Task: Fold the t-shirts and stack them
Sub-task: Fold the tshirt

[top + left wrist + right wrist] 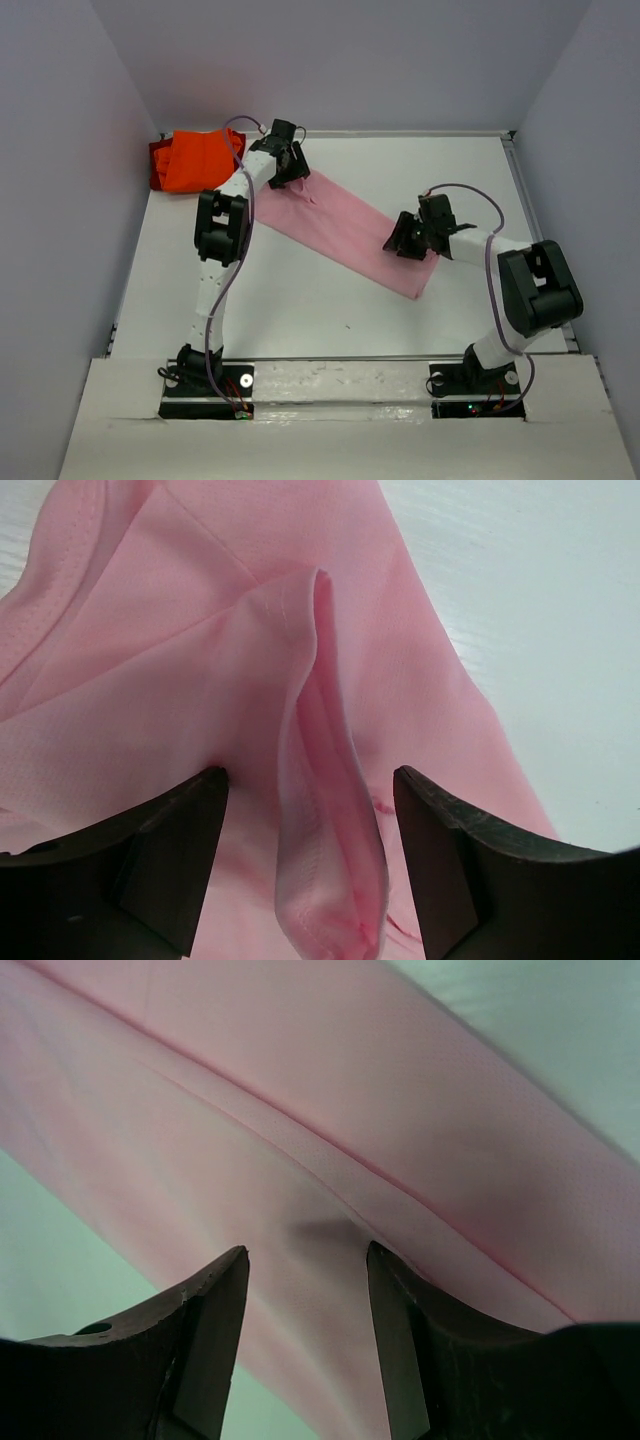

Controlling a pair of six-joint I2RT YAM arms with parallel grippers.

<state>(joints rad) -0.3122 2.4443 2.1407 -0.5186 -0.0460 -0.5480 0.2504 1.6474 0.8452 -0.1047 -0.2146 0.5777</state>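
The light pink t-shirt (345, 235) lies folded into a long strip, running diagonally from the back left to the right of the white table. My left gripper (292, 172) is at its back-left end, open. In the left wrist view a raised ridge of pink cloth (330, 810) stands between the fingers (180, 860) with a gap on each side. My right gripper (400, 240) hovers low over the strip's right part, open, with flat pink cloth (350, 1090) and a seam under it. Bright orange t-shirts (195, 160) lie bunched in the back-left corner.
The bare table (300, 300) runs in front of the pink strip. Grey walls close in on the left, back and right. The orange pile sits against the left wall, close behind the left arm's forearm (255, 175).
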